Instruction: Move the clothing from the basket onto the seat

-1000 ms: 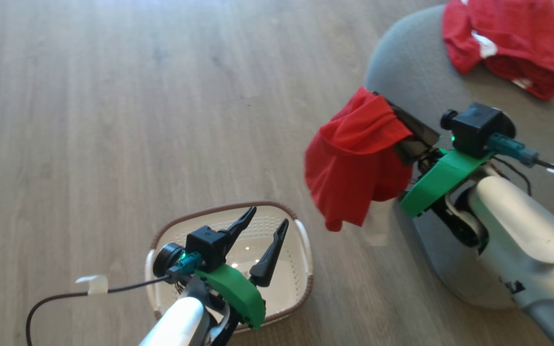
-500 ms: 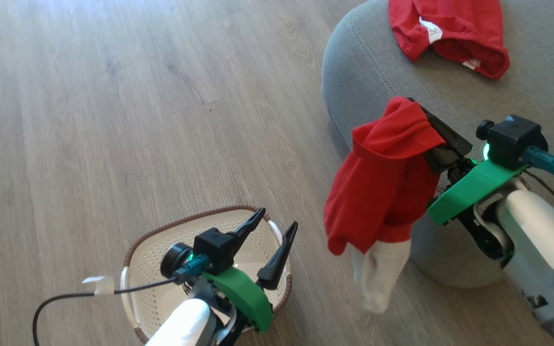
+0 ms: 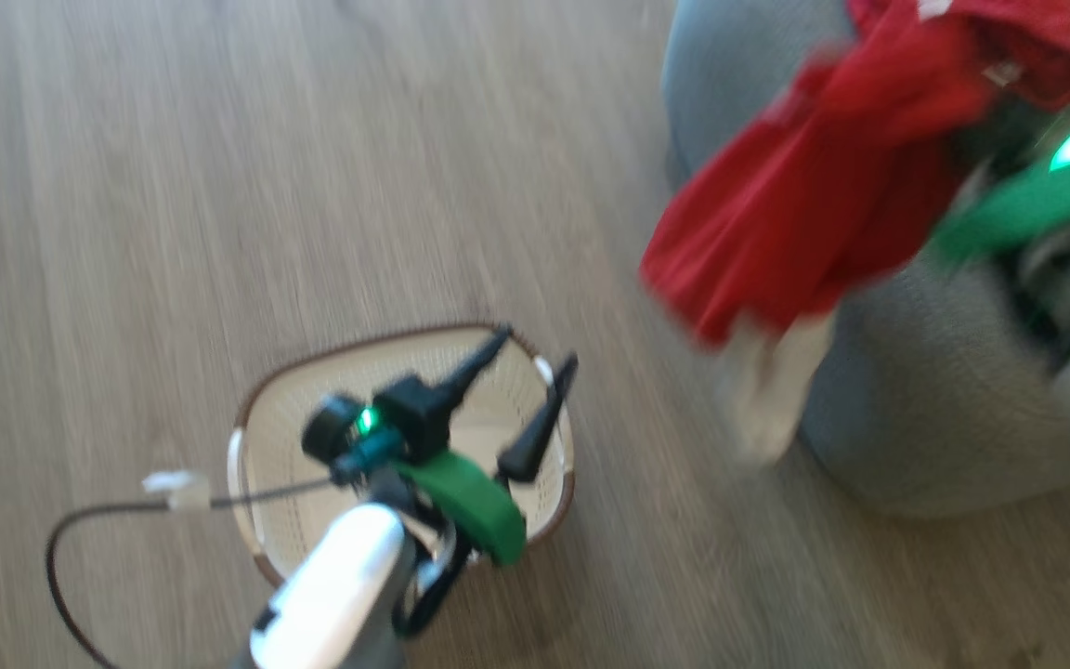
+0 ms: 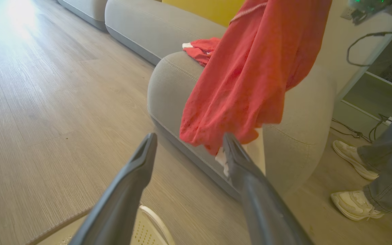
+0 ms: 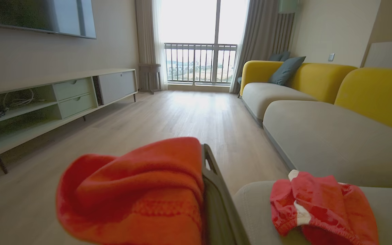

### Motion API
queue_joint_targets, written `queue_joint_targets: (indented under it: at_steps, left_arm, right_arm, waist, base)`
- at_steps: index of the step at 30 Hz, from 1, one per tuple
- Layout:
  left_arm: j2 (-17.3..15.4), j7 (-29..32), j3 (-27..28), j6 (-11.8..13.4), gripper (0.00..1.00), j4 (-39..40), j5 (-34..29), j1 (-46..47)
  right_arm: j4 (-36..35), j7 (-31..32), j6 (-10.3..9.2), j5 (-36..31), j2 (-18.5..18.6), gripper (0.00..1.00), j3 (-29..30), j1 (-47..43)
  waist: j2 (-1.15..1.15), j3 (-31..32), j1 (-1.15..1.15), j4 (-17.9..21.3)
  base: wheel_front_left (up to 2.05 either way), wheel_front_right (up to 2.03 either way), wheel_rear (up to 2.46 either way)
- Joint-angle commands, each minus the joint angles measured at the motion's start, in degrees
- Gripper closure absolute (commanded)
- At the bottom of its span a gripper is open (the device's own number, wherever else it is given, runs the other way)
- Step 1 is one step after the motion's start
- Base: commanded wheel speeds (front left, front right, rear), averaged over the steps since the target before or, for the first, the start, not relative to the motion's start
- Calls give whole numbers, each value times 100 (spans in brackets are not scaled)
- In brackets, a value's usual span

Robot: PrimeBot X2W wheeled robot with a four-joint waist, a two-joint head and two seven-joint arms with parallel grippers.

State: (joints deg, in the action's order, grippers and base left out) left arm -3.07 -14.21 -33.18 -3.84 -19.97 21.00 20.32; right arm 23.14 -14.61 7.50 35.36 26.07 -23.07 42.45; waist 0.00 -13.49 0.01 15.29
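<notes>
Pale wood-plank floor (image 3: 219, 186) runs under everything. One red garment (image 3: 814, 223) of the clothing is draped over the right gripper (image 5: 203, 149), whose fingers are clenched on it. It hangs from them beside the rounded edge of the seat (image 3: 925, 409), with the small white cloth piece (image 3: 772, 400) dangling below its hem. A second red garment (image 5: 322, 207) lies on the seat just past those fingertips, to their right in the right wrist view. The left gripper (image 3: 537, 344) hovers with fingers spread wide, holding nothing, directly above the basket (image 3: 261, 409), which stands on the floor. Beyond the left fingertips, past the seat, a person's pale shoes (image 4: 352, 204) stand on the floor.
</notes>
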Motion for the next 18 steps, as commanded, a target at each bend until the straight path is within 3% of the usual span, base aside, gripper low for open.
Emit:
queue_joint_targets:
  at_steps: [1, 4, 10, 18]
  left_arm:
    - [19, -78, 235, 36, 0, 163, -80, 324]
    - [19, -78, 354, 21, 0, 146, -152, 535]
    - [19, -79, 591, 35, 0, 233, -148, 682]
    - [19, -79, 801, 44, 0, 313, -325, 675]
  right_arm:
    - [7, -39, -1, -102, 160, 100, 276, 665]
    - [513, -39, -1, -329, 383, 100, 942, 1683]
    - [1290, 81, -1, -922, 1167, 100, 2544, 3499]
    - [1939, 607, -1, -1190, 1494, 100, 3142, 4042]
  waist:
    - [0, -763, -1, -261]
    - [0, -1256, -1, -415]
    - [0, -1826, -1, -633]
    - [0, -2198, -1, -361]
  base:
    - [0, 0, 0]
    - [0, 0, 0]
    - [0, 0, 0]
    - [0, 0, 0]
